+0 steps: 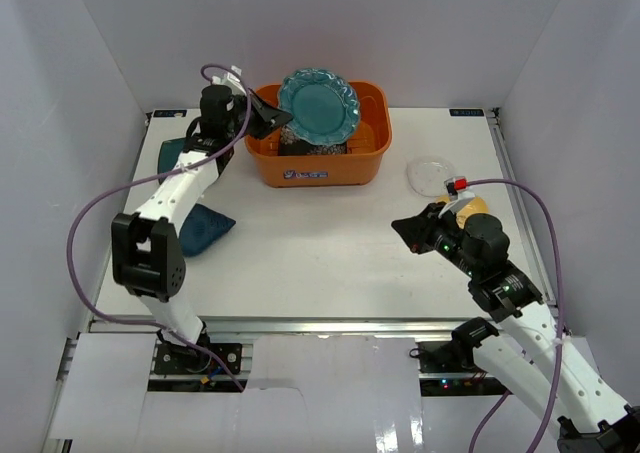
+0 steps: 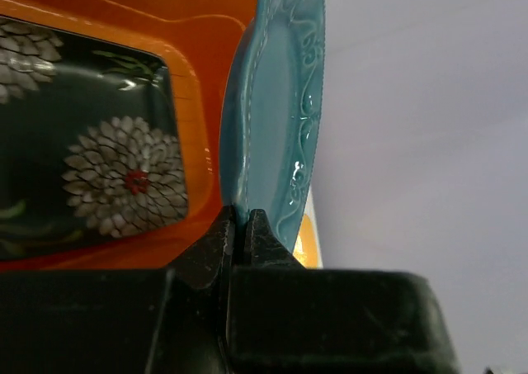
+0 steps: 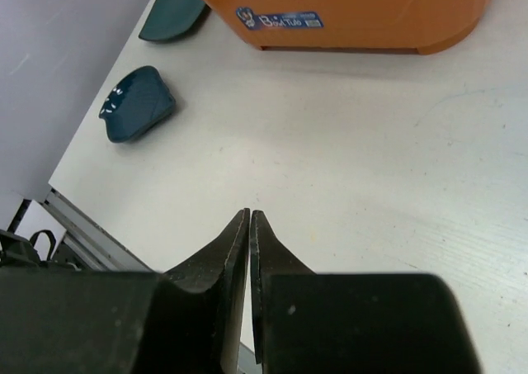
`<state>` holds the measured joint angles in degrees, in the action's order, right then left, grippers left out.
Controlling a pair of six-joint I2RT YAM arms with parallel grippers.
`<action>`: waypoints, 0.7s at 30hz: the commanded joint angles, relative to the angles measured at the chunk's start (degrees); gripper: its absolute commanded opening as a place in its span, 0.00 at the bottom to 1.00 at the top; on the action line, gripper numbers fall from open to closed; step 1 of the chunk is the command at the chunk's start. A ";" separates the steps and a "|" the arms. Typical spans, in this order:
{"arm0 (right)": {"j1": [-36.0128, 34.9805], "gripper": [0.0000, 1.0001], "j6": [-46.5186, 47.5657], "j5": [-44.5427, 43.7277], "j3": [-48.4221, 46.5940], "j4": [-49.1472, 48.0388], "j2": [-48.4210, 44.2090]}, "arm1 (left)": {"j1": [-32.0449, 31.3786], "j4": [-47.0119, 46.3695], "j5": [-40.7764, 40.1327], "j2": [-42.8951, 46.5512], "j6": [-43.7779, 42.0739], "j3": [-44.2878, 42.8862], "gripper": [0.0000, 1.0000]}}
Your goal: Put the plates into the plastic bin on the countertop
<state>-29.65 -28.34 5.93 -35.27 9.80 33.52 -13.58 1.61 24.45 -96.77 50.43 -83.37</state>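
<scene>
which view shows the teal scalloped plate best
Top external: the teal scalloped plate shows nearly its whole face, tilted above the orange bin. The left wrist sees it only edge-on, its rim pinched by the left gripper. The right wrist does not show it.

I counted one orange bin [image 1: 350,165] at the far middle of the counter [image 1: 320,253]. There were two dark teal plates, both on the left, one near [image 1: 205,230] and one far [image 1: 172,155]. One teal scalloped plate [image 1: 318,103] stood over the bin, and one black flowered plate [image 2: 99,168] lay inside it. On the right I had one clear glass plate [image 1: 431,175] and one yellow plate [image 1: 472,206], partly hidden.
</scene>
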 commanded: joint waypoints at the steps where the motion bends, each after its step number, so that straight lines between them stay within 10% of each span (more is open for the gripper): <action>1: -0.23 0.09 0.83 2.15 0.55 -2.24 0.06 | 0.31 -1.96 -0.54 -2.71 -0.33 -6.88 0.00; 12: -0.23 0.11 0.83 5.66 2.92 -5.84 1.99 | 0.58 3.49 -2.91 -15.46 -4.46 -13.92 0.01; 21: -0.94 0.12 -1.37 6.46 5.55 -9.10 5.33 | 0.58 10.43 -8.10 -18.72 -11.76 -16.03 0.82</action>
<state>-30.02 -28.84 11.55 -30.52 4.25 38.33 -13.10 12.19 17.74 -117.78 41.74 -95.88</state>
